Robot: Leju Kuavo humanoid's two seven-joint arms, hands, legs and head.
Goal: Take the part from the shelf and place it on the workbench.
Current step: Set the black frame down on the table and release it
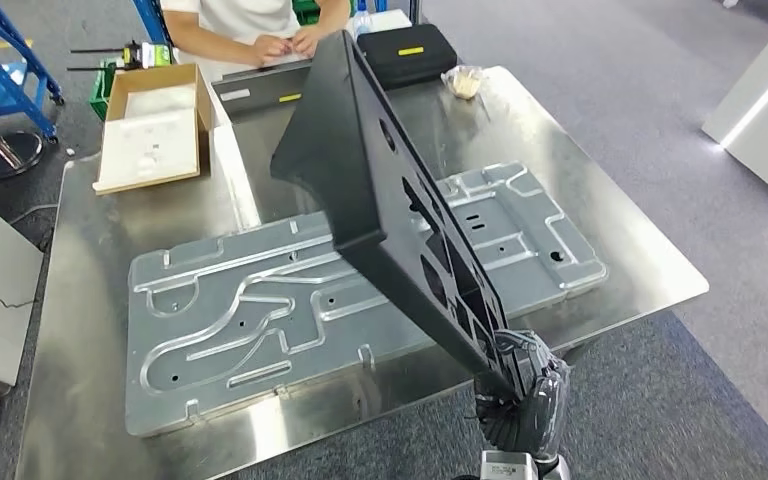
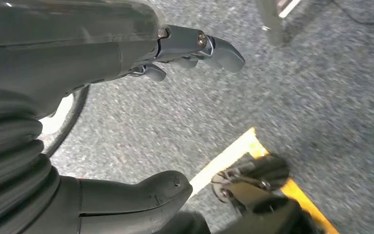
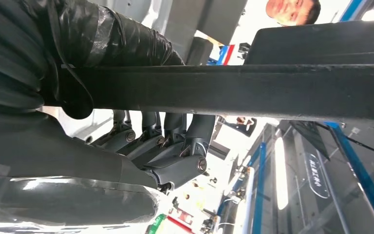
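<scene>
Pickup from shelf judged done: black part (image 1: 390,200), a long flat panel with cut-outs and a folded flange, clamped at its near end in right hand (image 1: 525,385), tilted steeply, far end raised toward the back of the workbench (image 1: 80,330). In the right wrist view, fingers (image 3: 168,146) wrapped under the panel's edge, thumb side above, grip closed on the part. Part carried over the bench, above a grey stamped metal plate (image 1: 260,320) lying flat mid-bench; not touching plate or benchtop as far as the head view tells. Placement not yet done. Left to do, by judgement: lower and level the panel, set it on the bench, open the fingers, draw the arm back. Landing spot uncertain; plate takes up most of the near surface, so panel likely ends on or beside it. Left hand (image 2: 126,53) low, over grey carpet (image 2: 331,97) with a yellow floor line (image 2: 233,153); fingers and thumb apart, holding nothing. At the bench's far side: open cardboard box (image 1: 155,125), black case (image 1: 405,52), small clear bag (image 1: 463,80). Person standing behind the bench, hands (image 1: 285,42) together at its far edge, clear of the panel's raised tip for now but close enough to watch.
</scene>
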